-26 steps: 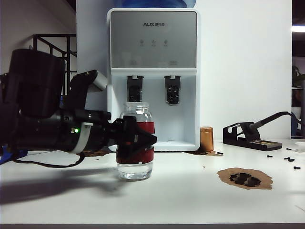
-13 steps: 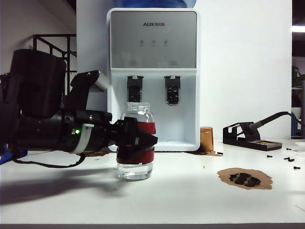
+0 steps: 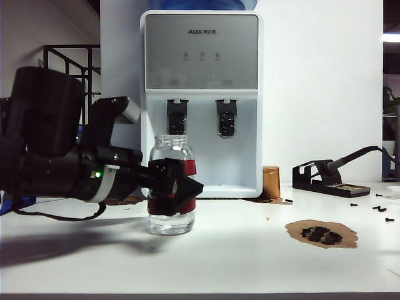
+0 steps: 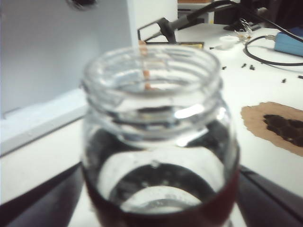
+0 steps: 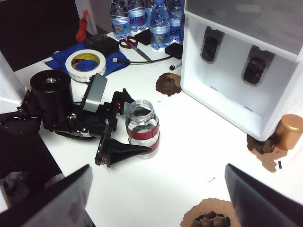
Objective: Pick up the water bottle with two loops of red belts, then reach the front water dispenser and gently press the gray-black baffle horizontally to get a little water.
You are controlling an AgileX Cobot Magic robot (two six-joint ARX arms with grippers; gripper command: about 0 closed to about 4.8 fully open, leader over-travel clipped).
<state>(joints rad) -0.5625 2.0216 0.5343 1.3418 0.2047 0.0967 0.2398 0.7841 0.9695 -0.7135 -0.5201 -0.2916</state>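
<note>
While standing on the white table [image 3: 250, 250], the short clear glass bottle with two red bands [image 3: 171, 187] is sitting between the spread left gripper [image 3: 178, 187] fingers. Right gripper [image 5: 156, 198] is hovering high, jaws wide apart.

Shifted a little toward the exterior view's left: short clear glass bottle with two red bands [image 3: 171, 187]. Moved along with it, jaws now spread wider: black left gripper [image 3: 181, 187].

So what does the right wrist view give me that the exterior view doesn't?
Only the right wrist view: blue-capped bottles, a tape roll, scissors, and the open right gripper.
Only the exterior view: the top of the dispenser's gray upper panel and a soldering stand.
Both: the left gripper around the water bottle, standing on the table, the two paddles, and a copper-coloured cap.
</note>
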